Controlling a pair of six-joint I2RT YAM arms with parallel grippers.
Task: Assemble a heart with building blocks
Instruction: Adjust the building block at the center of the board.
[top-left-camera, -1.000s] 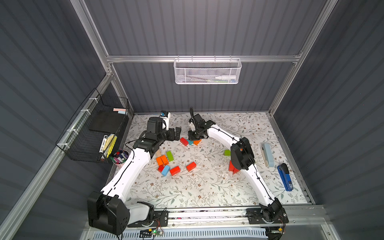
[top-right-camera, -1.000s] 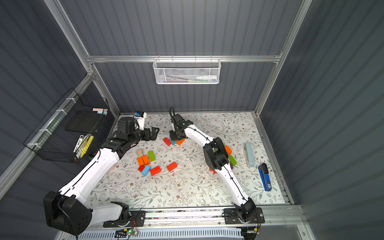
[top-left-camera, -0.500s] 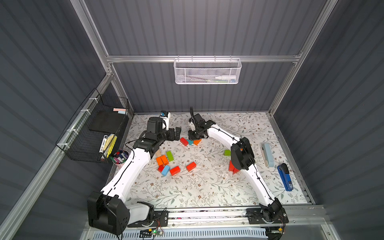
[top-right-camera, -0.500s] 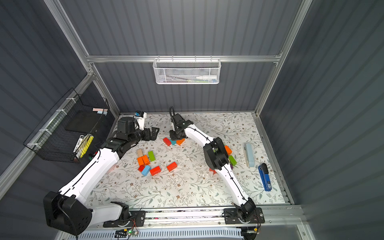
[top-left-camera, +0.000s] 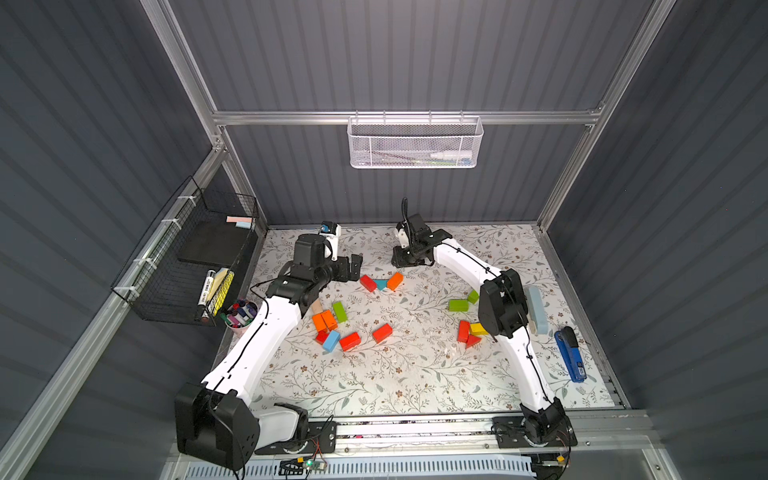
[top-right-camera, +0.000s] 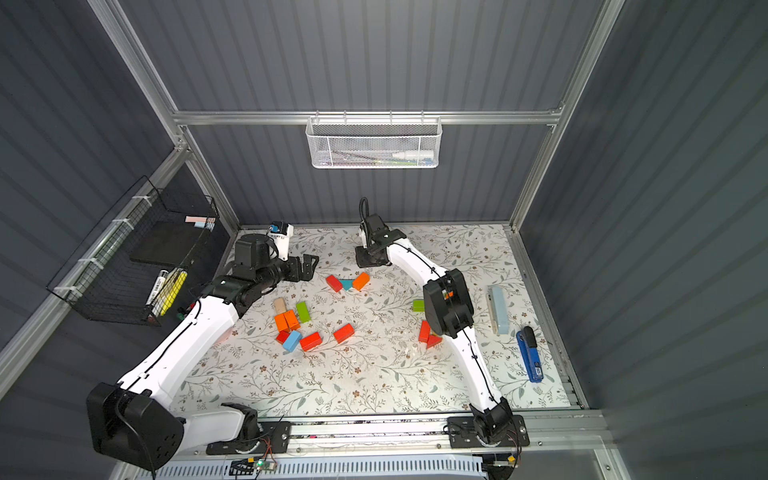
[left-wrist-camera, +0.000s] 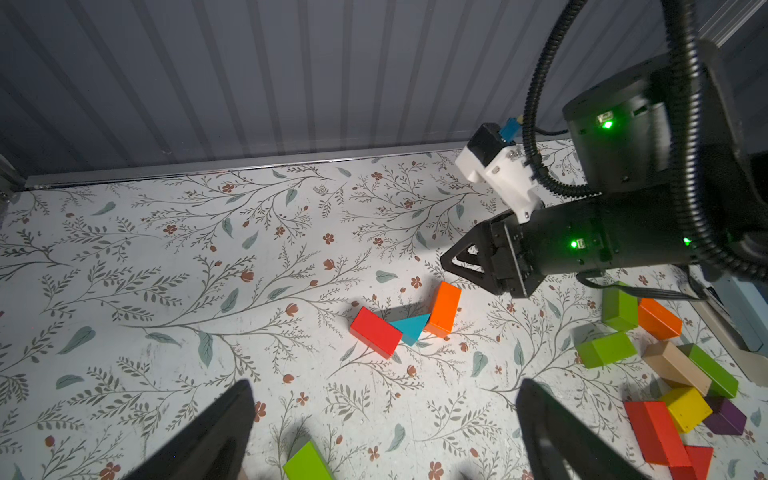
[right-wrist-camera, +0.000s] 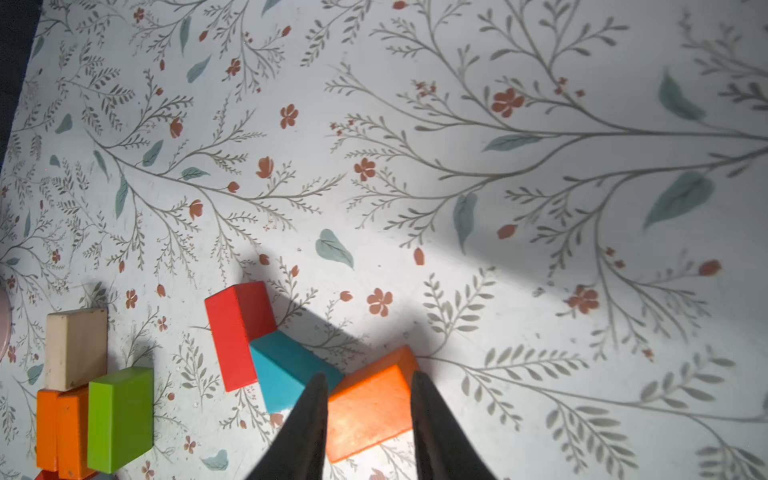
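A red brick (top-left-camera: 368, 282), a teal wedge (top-left-camera: 380, 285) and an orange brick (top-left-camera: 395, 281) lie touching in a shallow V on the floral mat, toward the back. My right gripper (top-left-camera: 400, 261) hovers just behind the orange brick (right-wrist-camera: 370, 407); its jaws are slightly apart and hold nothing, and in the right wrist view the brick shows between the fingers. My left gripper (left-wrist-camera: 385, 384) stands wide open and empty, left of the red brick (left-wrist-camera: 376, 332). Loose building blocks lie in a left cluster (top-left-camera: 332, 328) and a right cluster (top-left-camera: 467, 324), the latter partly hidden by the right arm.
A cup of marker pens (top-left-camera: 241, 313) stands at the mat's left edge below a black wire basket (top-left-camera: 187, 257). A pale blue case (top-left-camera: 535, 309) and a blue stapler (top-left-camera: 571, 353) lie along the right side. A white mesh basket (top-left-camera: 415, 143) hangs on the back wall.
My right gripper's jaws have spread apart a little. The left arm and the blocks have not visibly moved.
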